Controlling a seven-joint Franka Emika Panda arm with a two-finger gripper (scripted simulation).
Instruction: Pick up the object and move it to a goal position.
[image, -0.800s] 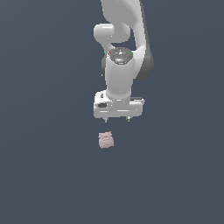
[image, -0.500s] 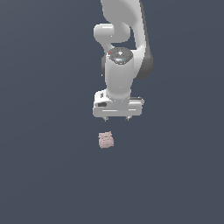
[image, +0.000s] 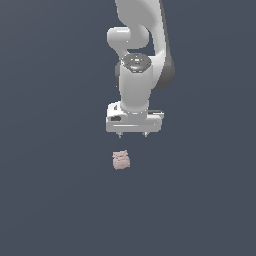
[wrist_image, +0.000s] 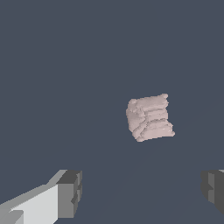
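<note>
The object (image: 120, 160) is a small pale pinkish-beige lumpy block lying on the dark grey floor. In the exterior view it sits just below my white gripper (image: 133, 134) and a little toward the exterior view's left of it. The gripper points down, open and empty, with its short fingertips (image: 146, 134) clear of the block. In the wrist view the block (wrist_image: 150, 118) lies beyond the two dark finger pads (wrist_image: 71, 194), which stand wide apart; it is not between them.
The white arm (image: 141, 55) rises above the gripper. The plain dark grey floor (image: 55, 190) surrounds the block on all sides.
The gripper has shifted slightly toward the exterior view's left and up, a little farther from the block. The block has not moved.
</note>
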